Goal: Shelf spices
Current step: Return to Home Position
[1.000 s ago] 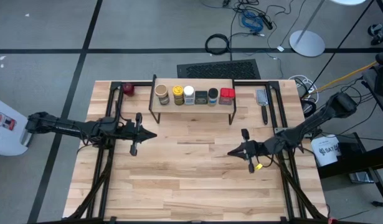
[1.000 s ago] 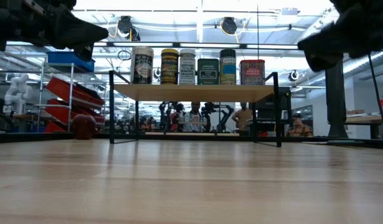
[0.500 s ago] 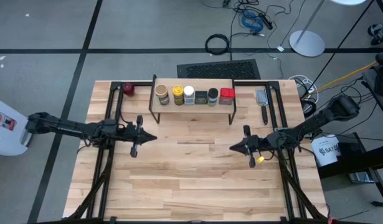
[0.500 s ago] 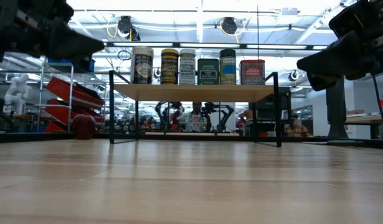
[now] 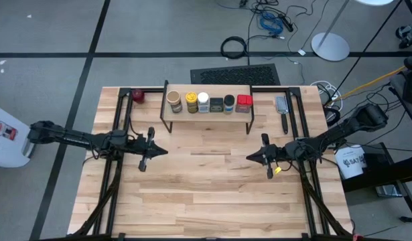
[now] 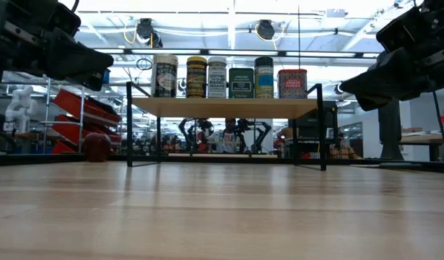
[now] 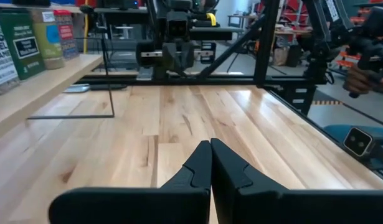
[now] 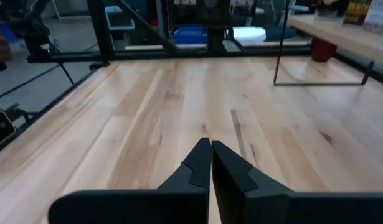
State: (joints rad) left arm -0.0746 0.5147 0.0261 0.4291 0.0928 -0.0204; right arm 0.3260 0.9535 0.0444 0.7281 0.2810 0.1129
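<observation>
While the left arm reaches in from the left edge of the worktop [image 5: 192, 194], the left end effector [image 5: 164, 150] hangs over bare wood in front of the shelf's left end, well apart from it. Its fingers [image 7: 196, 169] are clenched on nothing; the left wrist view shows them pressed flat together. The low view cuts this arm off at its top left corner, leaving only a dark mass whose tip is hard to make out.

A dark-red ball [image 5: 139, 96] sits at the back left, near the shelf's left legs. The low view shows it resting on the worktop.

The shelf [image 5: 207, 116] stands at the back centre. All six spices [image 5: 203, 101] stand in one row on its plank: tan-topped jar [image 5: 174, 101], yellow-topped jar [image 5: 191, 102], white-capped jar, dark tin [image 5: 216, 104], dark jar [image 5: 229, 102], red tin [image 5: 244, 102]. From above the lids and parts of the sides show. The low view gives their sides and labels, though the print is too small to read. The left wrist view catches just a few of them, cropped at its edge. The right wrist view shows a shelf leg and a strip of plank, with the containers all but cut off.

Beside the shelf's right end lies a tool [image 5: 281, 107], seen best from above; what it is I cannot tell.

The right end effector [image 5: 249, 158] hangs over the worktop's right half, in front of the shelf's right end and apart from it, pointing toward the left one. Its fingers [image 8: 196, 169] are clenched and empty. The low view crops it to a dark shape at top right.
</observation>
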